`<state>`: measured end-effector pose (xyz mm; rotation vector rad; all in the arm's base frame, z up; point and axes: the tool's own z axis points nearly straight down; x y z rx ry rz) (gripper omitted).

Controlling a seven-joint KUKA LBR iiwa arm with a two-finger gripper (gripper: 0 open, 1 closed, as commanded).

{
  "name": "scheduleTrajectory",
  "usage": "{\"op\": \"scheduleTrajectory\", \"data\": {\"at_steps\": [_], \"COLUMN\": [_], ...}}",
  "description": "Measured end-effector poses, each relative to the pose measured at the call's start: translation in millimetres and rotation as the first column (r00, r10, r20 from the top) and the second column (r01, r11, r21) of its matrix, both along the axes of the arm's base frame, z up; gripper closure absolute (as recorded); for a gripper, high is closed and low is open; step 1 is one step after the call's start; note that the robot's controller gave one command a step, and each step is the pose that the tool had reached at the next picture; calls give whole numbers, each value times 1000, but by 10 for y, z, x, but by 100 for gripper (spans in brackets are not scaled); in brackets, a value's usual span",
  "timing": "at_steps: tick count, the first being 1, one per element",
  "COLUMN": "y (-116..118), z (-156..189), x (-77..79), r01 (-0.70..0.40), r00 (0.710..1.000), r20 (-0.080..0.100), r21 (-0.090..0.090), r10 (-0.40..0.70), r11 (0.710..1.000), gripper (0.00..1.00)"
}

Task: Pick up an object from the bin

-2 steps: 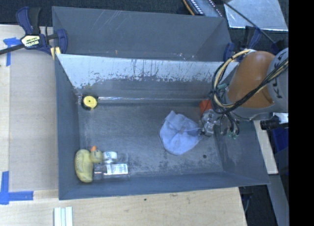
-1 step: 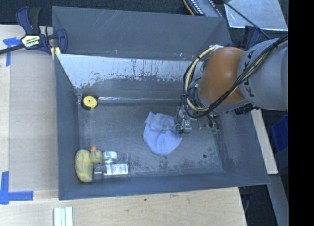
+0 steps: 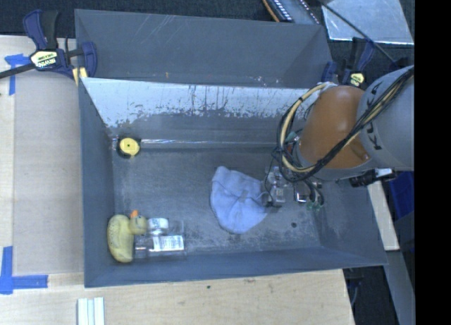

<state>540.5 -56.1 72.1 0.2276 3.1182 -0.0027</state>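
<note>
Sitting low at the right edge of the crumpled pale-blue cloth, mid-floor in the bin, the end effector gave no clear sign of being apart or clamped. That cloth lay unlifted, so grasp and lift apparently lay ahead.

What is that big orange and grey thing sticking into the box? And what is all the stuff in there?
That is a robot arm, and the orange part is a cover on its wrist. The camera looks down from above, a bit to one side, and the arm comes in from the right. At the arm's tip is a gripper for picking things up. It is down at the right edge of a crumpled light blue cloth in the middle of the grey bin. I cannot tell whether it has grabbed the cloth. In the near left corner a yellow rubber duck lies beside a small labelled bottle. A little yellow round thing sits by the back wall.
</note>
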Motion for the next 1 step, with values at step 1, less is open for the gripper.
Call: {"op": "scheduleTrajectory", "data": {"at_steps": [1], "y": [310], "z": [629], "x": [132], "r01": [-118], "r00": [993], "r20": [1], "r21": [-4], "r10": [118], "r11": [993], "gripper": [100]}}
